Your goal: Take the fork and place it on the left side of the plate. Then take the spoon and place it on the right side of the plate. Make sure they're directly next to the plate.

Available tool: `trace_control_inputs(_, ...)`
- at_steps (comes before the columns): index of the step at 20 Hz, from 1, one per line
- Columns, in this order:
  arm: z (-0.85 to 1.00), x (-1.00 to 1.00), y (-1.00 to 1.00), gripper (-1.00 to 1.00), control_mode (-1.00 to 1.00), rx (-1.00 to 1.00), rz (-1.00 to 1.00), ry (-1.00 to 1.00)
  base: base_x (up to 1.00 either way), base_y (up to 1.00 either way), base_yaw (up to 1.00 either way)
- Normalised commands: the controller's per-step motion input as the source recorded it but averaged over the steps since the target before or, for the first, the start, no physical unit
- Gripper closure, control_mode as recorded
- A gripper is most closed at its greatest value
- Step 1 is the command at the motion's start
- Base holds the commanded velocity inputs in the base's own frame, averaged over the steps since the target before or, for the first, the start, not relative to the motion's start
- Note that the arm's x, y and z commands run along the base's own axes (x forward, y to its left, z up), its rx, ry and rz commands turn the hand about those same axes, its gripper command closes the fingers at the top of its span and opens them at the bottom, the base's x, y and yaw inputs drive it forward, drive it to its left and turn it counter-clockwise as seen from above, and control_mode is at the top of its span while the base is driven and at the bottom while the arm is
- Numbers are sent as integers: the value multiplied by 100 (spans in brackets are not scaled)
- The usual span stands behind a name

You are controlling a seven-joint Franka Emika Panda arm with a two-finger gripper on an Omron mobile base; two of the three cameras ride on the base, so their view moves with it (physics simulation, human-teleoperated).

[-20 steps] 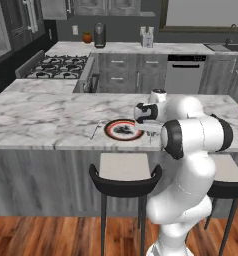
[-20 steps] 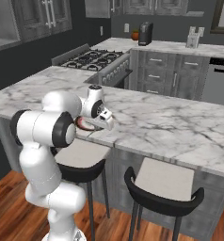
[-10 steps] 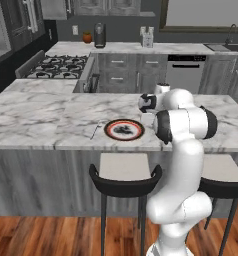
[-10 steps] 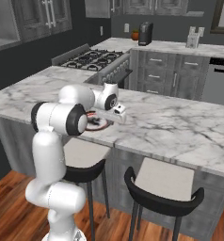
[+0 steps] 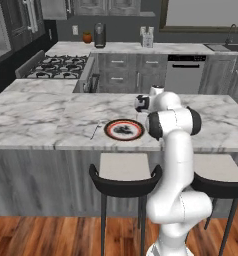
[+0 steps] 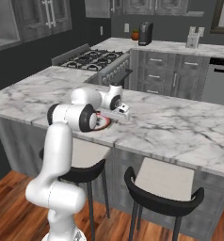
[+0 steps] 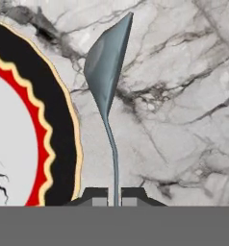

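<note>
The plate point(image 5: 122, 129), red-orange at the rim and dark in the centre, lies on the marble island near its front edge. Just left of it lies the fork point(image 5: 95, 130), flat and parallel to the plate's side. My gripper point(image 7: 115, 196) is shut on the spoon's thin handle; the spoon point(image 7: 107, 72) points away from the hand, its bowl over bare marble beside the plate's edge point(image 7: 63, 125). From the right base view the gripper point(image 6: 119, 114) hovers low over the counter at the plate's point(image 6: 103, 123) right side. My arm leaves that side of the plate clear in the left base view.
Two black-backed stools point(image 5: 125, 176) point(image 5: 216, 180) stand under the island's front edge. A gas stove point(image 5: 56, 66) sits at the back left. Wide bare marble point(image 6: 180, 127) stretches to the right of the hand.
The arm has swung its elbow back and upright. The hand with the spoon has shifted a little further along the plate's right side. Plate and fork have not moved.
</note>
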Motion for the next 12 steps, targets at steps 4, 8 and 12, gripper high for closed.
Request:
trace_control_inputs(4,-27,16,4,100,-100,0,0,0,0,0,0)
trace_control_inputs(8,-21,15,17,100,-100,0,0,0,0,0,0)
trace_control_inputs(12,-20,10,6,100,-100,0,0,0,0,0,0)
